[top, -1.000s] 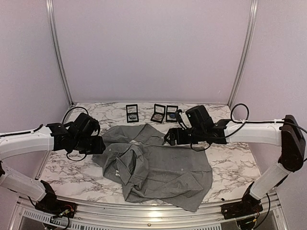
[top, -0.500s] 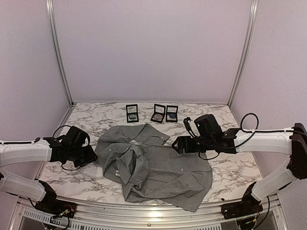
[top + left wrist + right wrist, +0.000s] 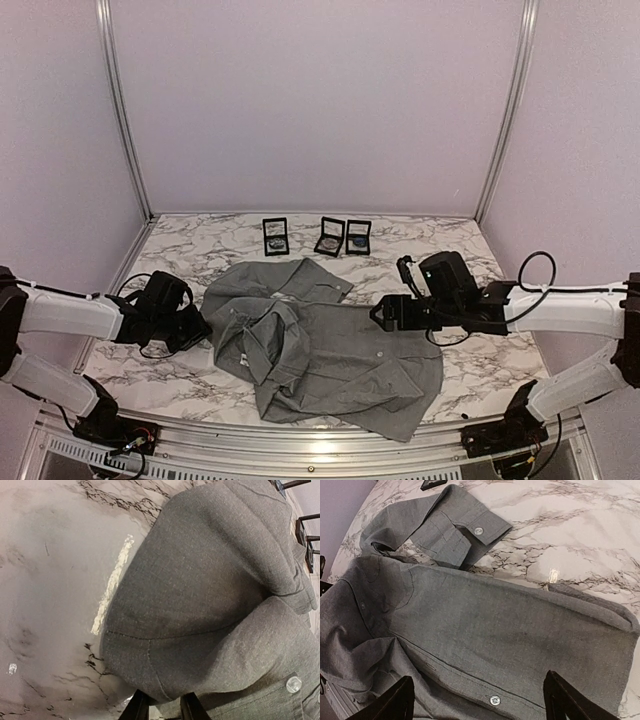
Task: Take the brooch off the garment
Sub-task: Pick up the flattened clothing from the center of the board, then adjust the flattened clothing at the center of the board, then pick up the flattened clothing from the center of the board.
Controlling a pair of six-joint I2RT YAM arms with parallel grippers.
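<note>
The garment (image 3: 330, 350), a grey button-up shirt, lies crumpled in the middle of the marble table (image 3: 480, 370). No brooch shows on it in any view. My left gripper (image 3: 195, 328) is low at the shirt's left edge. In the left wrist view its jaws (image 3: 163, 707) stand narrowly apart, and a puffed fold of the garment (image 3: 200, 580) sits between the tips. Whether they pinch it is unclear. My right gripper (image 3: 385, 315) hovers wide open above the shirt's right side. Between its fingertips (image 3: 480, 700) lie the placket and a white button (image 3: 494, 699), untouched.
Three small open black boxes (image 3: 275, 237), (image 3: 330, 237), (image 3: 358, 237) stand in a row at the back of the table. A buttoned cuff (image 3: 465, 525) of the shirt lies folded toward the back. Purple walls enclose the table on three sides.
Both arms have drawn back toward the near side and lowered. The left gripper came down at the shirt's left edge and narrowed its jaws. The right gripper stayed wide open.
</note>
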